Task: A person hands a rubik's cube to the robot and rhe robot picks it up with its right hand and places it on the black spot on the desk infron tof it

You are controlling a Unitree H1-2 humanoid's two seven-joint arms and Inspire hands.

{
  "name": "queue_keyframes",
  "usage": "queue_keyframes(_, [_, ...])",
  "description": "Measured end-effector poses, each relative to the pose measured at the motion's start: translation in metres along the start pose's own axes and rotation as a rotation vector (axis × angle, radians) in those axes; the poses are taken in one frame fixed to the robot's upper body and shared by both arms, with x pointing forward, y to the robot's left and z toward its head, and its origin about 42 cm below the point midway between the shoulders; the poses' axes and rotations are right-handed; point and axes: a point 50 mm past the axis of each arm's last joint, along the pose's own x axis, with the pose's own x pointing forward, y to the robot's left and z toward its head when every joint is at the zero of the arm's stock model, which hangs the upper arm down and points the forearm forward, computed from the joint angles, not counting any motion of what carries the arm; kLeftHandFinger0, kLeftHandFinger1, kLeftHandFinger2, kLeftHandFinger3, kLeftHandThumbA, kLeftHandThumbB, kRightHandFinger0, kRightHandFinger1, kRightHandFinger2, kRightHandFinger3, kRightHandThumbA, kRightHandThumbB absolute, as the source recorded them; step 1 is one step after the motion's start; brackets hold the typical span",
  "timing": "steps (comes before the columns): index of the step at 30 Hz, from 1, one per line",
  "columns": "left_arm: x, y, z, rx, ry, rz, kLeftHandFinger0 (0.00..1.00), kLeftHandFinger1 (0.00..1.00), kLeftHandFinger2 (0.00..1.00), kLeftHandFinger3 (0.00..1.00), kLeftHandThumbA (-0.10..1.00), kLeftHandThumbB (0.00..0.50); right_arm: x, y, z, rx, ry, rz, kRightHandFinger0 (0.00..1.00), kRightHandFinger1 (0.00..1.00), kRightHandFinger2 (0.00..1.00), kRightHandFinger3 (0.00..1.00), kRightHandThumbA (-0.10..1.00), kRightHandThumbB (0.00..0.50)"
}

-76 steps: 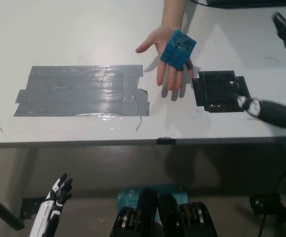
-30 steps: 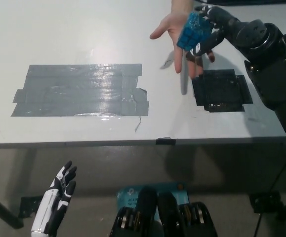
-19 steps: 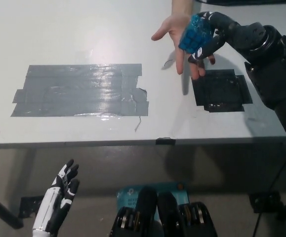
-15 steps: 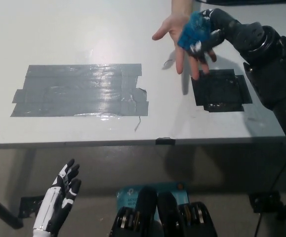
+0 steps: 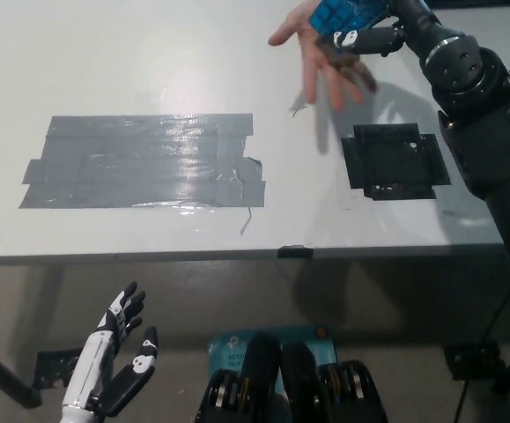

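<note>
The blue rubik's cube (image 5: 346, 13) is at the top edge of the head view, above a person's open palm (image 5: 318, 55). My black right hand (image 5: 380, 28) is shut on the cube, with a finger running along its lower side. The black spot (image 5: 395, 161), a square of black tape, lies on the white desk (image 5: 149, 70) below and to the right of the cube. My white left hand (image 5: 114, 366) rests open at the lower left, below the desk's front edge.
A broad patch of grey tape (image 5: 144, 161) covers the desk's left middle. The desk's front edge (image 5: 237, 256) runs across the picture. A blue object (image 5: 237, 348) lies on the floor under the desk.
My right hand closed on the cube and has lifted it up and away from the person's palm, toward the top edge. The left hand's fingers have spread a little.
</note>
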Motion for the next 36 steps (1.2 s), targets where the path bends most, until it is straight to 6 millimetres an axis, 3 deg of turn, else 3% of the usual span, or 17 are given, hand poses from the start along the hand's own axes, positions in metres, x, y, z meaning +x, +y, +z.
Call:
queue_keyframes(3, [0.000,-0.001,0.000,0.000,0.001,-0.004,1.00,1.00,1.00,1.00,0.38,0.242,-0.002,-0.005,0.002,0.025,-0.026,-0.021,0.07,0.39,0.63,0.58,0.44,0.333])
queue_keyframes(4, [0.001,-0.001,0.001,0.000,0.000,-0.005,1.00,1.00,1.00,1.00,0.39,0.244,-0.003,-0.008,0.002,0.030,-0.035,-0.030,0.06,0.38,0.63,0.59,0.44,0.350])
queue_keyframes(8, [0.003,-0.001,0.002,0.004,-0.003,-0.005,1.00,1.00,1.00,1.00,0.43,0.247,-0.007,-0.022,-0.004,0.013,-0.043,-0.067,0.11,0.45,0.70,0.58,0.38,0.352])
queue_keyframes(11, [0.005,0.001,0.003,0.011,-0.006,-0.006,1.00,1.00,1.00,1.00,0.43,0.244,-0.013,-0.035,-0.016,-0.007,-0.031,-0.098,0.14,0.50,0.76,0.65,0.33,0.344])
queue_keyframes(15, [0.005,0.001,0.003,0.014,-0.007,-0.006,1.00,1.00,1.00,1.00,0.42,0.233,-0.021,-0.043,-0.041,-0.022,0.008,-0.116,0.16,0.39,0.54,0.55,0.34,0.335])
queue_keyframes(17, [0.005,0.001,0.003,0.014,-0.006,-0.006,1.00,1.00,1.00,1.00,0.43,0.232,-0.026,-0.042,-0.056,-0.029,0.033,-0.113,0.09,0.32,0.48,0.52,0.36,0.334])
queue_keyframes(18, [0.005,0.002,0.003,0.015,-0.006,-0.006,1.00,1.00,1.00,1.00,0.45,0.235,-0.028,-0.039,-0.064,-0.033,0.047,-0.108,0.31,0.39,0.52,0.55,0.40,0.336])
queue_keyframes(19, [0.005,0.002,0.003,0.015,-0.005,-0.006,1.00,1.00,1.00,1.00,0.45,0.235,-0.030,-0.035,-0.070,-0.039,0.060,-0.101,0.36,0.38,0.52,0.55,0.40,0.336])
queue_keyframes(22, [0.006,0.002,0.004,0.018,-0.008,-0.006,1.00,1.00,1.00,1.00,0.47,0.236,-0.035,-0.023,-0.086,-0.060,0.090,-0.080,0.08,0.32,0.51,0.54,0.34,0.317])
queue_keyframes(23, [0.007,0.002,0.004,0.020,-0.008,-0.006,1.00,1.00,1.00,1.00,0.47,0.235,-0.036,-0.019,-0.091,-0.064,0.100,-0.072,0.09,0.33,0.51,0.51,0.28,0.331])
queue_keyframes(24, [0.007,0.002,0.004,0.022,-0.009,-0.007,1.00,1.00,1.00,1.00,0.47,0.235,-0.036,-0.016,-0.094,-0.068,0.108,-0.065,0.03,0.34,0.53,0.52,0.34,0.321])
queue_keyframes(29, [0.007,0.002,0.004,0.026,-0.008,-0.007,1.00,1.00,1.00,1.00,0.47,0.222,-0.037,0.008,-0.117,-0.086,0.163,-0.019,0.08,0.45,0.65,0.62,0.35,0.317])
queue_keyframes(31, [0.007,0.002,0.004,0.027,-0.008,-0.007,1.00,1.00,1.00,1.00,0.47,0.222,-0.039,0.020,-0.125,-0.095,0.182,0.004,0.17,0.56,0.78,0.75,0.40,0.351])
queue_keyframes(32, [0.007,0.002,0.004,0.027,-0.008,-0.007,1.00,1.00,1.00,1.00,0.48,0.217,-0.040,0.027,-0.130,-0.103,0.191,0.020,0.51,0.96,1.00,1.00,0.56,0.460])
queue_keyframes(33, [0.007,0.002,0.004,0.028,-0.008,-0.007,1.00,1.00,1.00,1.00,0.50,0.217,-0.041,0.033,-0.133,-0.112,0.198,0.041,0.94,1.00,1.00,1.00,0.65,0.484])
queue_keyframes(34, [0.007,0.001,0.004,0.028,-0.009,-0.008,1.00,1.00,1.00,1.00,0.51,0.220,-0.042,0.039,-0.137,-0.119,0.209,0.067,1.00,1.00,1.00,1.00,0.71,0.496])
queue_keyframes(36, [0.007,0.001,0.004,0.028,-0.008,-0.008,1.00,1.00,1.00,1.00,0.52,0.217,-0.043,0.045,-0.140,-0.134,0.221,0.125,1.00,1.00,1.00,1.00,0.73,0.500])
